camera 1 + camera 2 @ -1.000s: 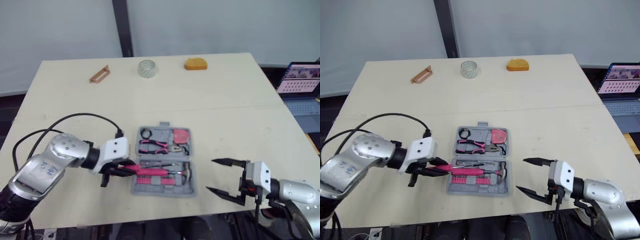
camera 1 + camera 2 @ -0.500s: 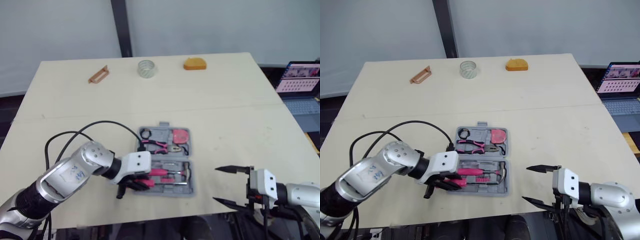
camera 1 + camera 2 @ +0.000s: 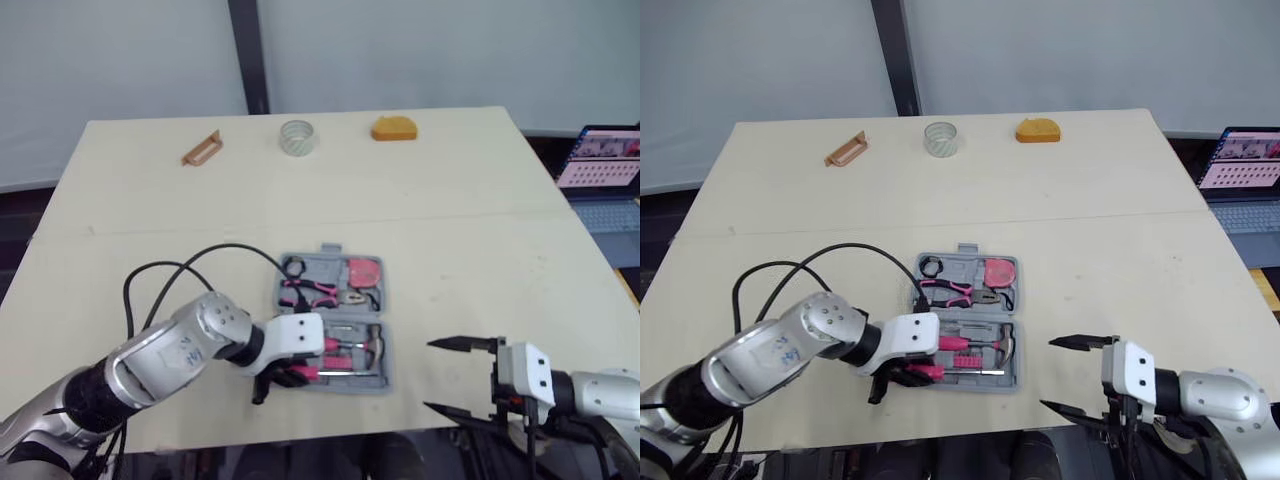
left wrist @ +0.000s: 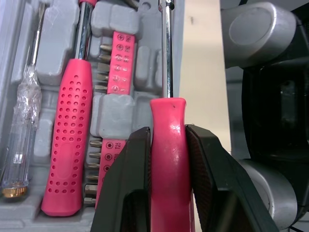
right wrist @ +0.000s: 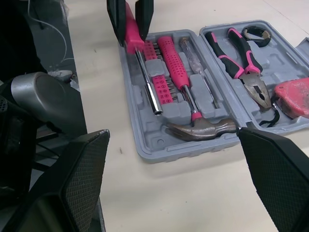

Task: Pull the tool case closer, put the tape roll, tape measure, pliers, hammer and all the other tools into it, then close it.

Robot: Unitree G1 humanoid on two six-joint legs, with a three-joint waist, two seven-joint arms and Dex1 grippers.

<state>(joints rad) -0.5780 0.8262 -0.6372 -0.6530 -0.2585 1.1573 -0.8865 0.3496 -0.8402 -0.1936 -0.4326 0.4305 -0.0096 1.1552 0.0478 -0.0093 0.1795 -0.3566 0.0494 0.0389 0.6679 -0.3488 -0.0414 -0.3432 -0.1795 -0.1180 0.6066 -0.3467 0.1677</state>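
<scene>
Table [image 3: 480, 230]: takes most of the head views. Tool case [image 3: 330, 249] is seen open, lower centre, both halves flat.

Left gripper [image 4: 169, 140]: clamped on the pink handle of a screwdriver [image 4: 167, 116], held over the case's near-edge half. Right gripper [image 3: 430, 376]: spread wide, nothing held, lower right of frame, well apart from the case.

Already seated: hammer [image 5: 200, 129] and pliers [image 5: 241, 53]. Not yet packed: tape roll [image 3: 297, 137] at upper centre, an orange item [image 3: 393, 128] just right of it, and a brown piece [image 3: 200, 148] at upper left.

Step judged in hand: seating the screwdriver. The shaft should be kept parallel to the bit strip [image 4: 117, 67] and lined up w/ the free groove beside it. It should be lowered flat and pressed home before the fingers are spread. A tilted drop would likely leave the handle riding proud and block the lid.

Views: the grip and shaft-to-groove line are given by the L wrist view. The shaft's height over the tray is given by the R wrist view. The 3 far items are given by the head views.
</scene>
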